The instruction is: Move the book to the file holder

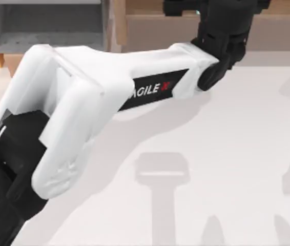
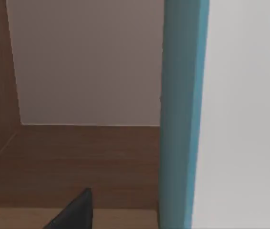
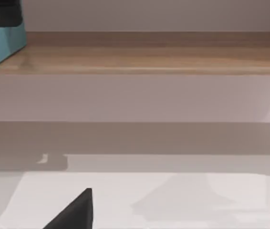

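White table (image 1: 227,169) below; left arm stretched to the long shelf (image 1: 268,31) at the back. Left gripper (image 1: 222,23) at the book (image 2: 182,114), upright close in front of it; finger state: cannot tell. File holder (image 1: 47,25) well off to its side. Step: pickup, apparently. Next: secure grip, lift clear, carry across.

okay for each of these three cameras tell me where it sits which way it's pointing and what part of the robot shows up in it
Top view: above the table, looking down; the left arm reaches toward the long wooden shelf, with the file holder at the back left.
Left wrist view: on the left wrist, facing the shelf, close against the book; a dark fingertip shows.
Right wrist view: on the right wrist, facing the shelf across the table; a fingertip shows.
Shared: both wrist views show the book.
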Available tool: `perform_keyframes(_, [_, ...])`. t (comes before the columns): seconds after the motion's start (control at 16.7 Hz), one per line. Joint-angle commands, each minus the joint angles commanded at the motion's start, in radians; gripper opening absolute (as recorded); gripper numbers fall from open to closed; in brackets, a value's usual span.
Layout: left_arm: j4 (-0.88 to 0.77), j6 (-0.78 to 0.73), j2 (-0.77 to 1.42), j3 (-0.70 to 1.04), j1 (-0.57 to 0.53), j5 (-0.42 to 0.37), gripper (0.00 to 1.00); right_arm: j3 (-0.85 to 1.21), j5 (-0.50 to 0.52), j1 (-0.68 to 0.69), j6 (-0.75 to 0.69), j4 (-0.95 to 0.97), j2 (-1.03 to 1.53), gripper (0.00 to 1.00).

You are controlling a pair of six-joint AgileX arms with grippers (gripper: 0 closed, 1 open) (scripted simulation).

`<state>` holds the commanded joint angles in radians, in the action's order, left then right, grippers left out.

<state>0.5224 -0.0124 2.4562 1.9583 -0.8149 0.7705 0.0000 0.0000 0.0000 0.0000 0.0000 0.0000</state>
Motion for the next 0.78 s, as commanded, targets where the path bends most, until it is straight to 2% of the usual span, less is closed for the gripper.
perform_keyframes(0.36, [-0.056,0.002,0.066,0.123,0.019,-0.021,1.00,0.000,0.000,0.000,0.000,0.000,0.000,1.00])
perform_keyframes(0.6, [-0.058,0.002,0.069,0.127,0.020,-0.022,1.00,0.000,0.000,0.000,0.000,0.000,0.000,1.00])
perform_keyframes(0.78, [-0.058,0.002,0.069,0.127,0.020,-0.022,0.77,0.000,0.000,0.000,0.000,0.000,0.000,1.00])
